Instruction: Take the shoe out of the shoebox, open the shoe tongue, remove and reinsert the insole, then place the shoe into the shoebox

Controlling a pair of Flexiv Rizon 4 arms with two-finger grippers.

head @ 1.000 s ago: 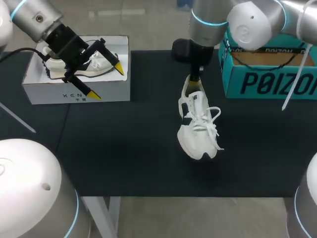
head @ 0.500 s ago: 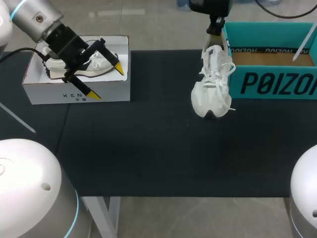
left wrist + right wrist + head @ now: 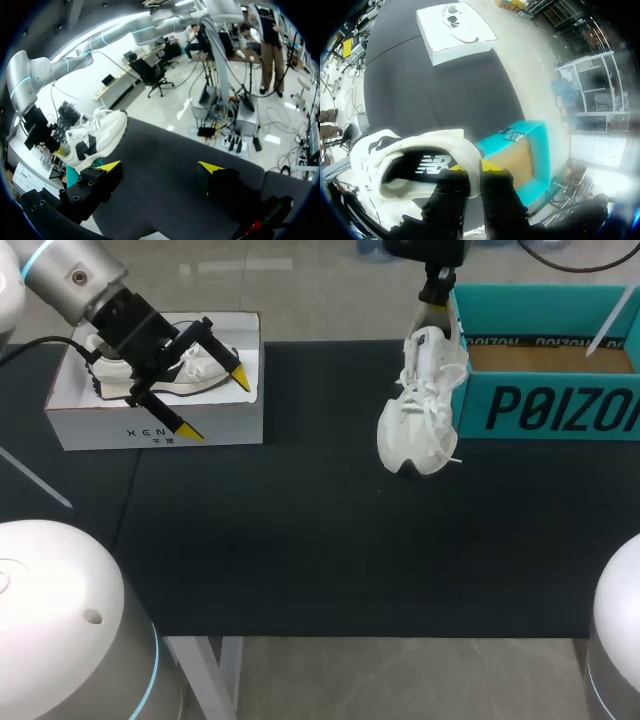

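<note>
- L hand (image 3: 215, 402): hangs over the front part of the white box (image 3: 150, 432). Fingers spread wide, nothing btwn them. One yellow tip is over the box interior, the other out past the front wall.
- L wrist view agrees: tips well apart, dark tabletop (image 3: 300, 560) ahead of them.
- White box: at tabletop's left rear, top open. 2nd shoe (image 3: 208, 368) lies inside, partly hidden by L hand.
- Shoe (image 3: 418, 415): white, right of centre. Held roughly level, toe to the front, laces loose and facing the head cam. Sits just beside the left front corner of the teal box (image 3: 545, 405). Toe is well up in the air, clear of the tabletop.
- R hand (image 3: 436, 302): directly above the shoe, pinching its heel collar. R wrist view shows one finger inside the shoe opening and the other outside behind the heel. Yellow tips are pressed on the collar from both sides.
- L wrist view also catches the shoe off beside L hand, well apart from it, w/ R hand at its heel.
- Teal box: at tabletop's right rear, top open, brown inner floor showing. Shoe is outside it, held in the air by the left end wall.
</note>
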